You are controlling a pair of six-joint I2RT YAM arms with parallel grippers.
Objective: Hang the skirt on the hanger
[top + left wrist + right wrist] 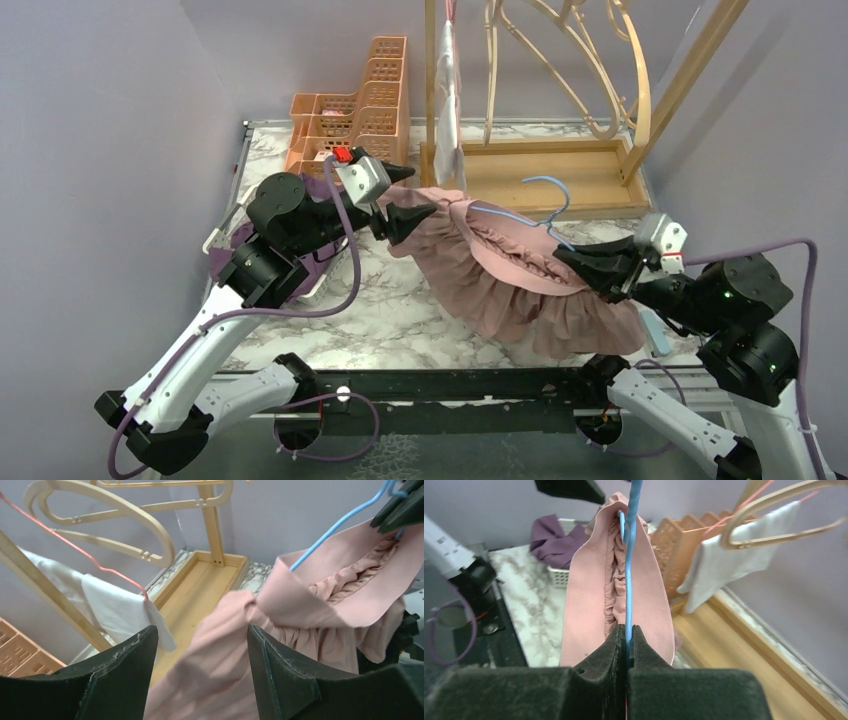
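Note:
A pink ruffled skirt (510, 275) hangs above the table between the two arms. Its waistband (589, 595) wraps around a blue wire hanger (628, 580), whose hook (550, 192) rises over the cloth. My right gripper (562, 260) is shut on the hanger wire (627, 632) at the skirt's right end. At the skirt's left end my left gripper (422, 192) is open, and pink cloth (225, 645) shows just beyond its spread fingers (280, 665); the jaws are not pressing it. In the left wrist view the hanger (340, 526) runs into the waistband's fold.
A wooden clothes rack (560, 170) stands at the back, with a white cloth (447, 95) on a red hanger (75, 547). Orange baskets (360, 110) sit at the back left. A white basket with purple cloth (551, 542) lies under the left arm.

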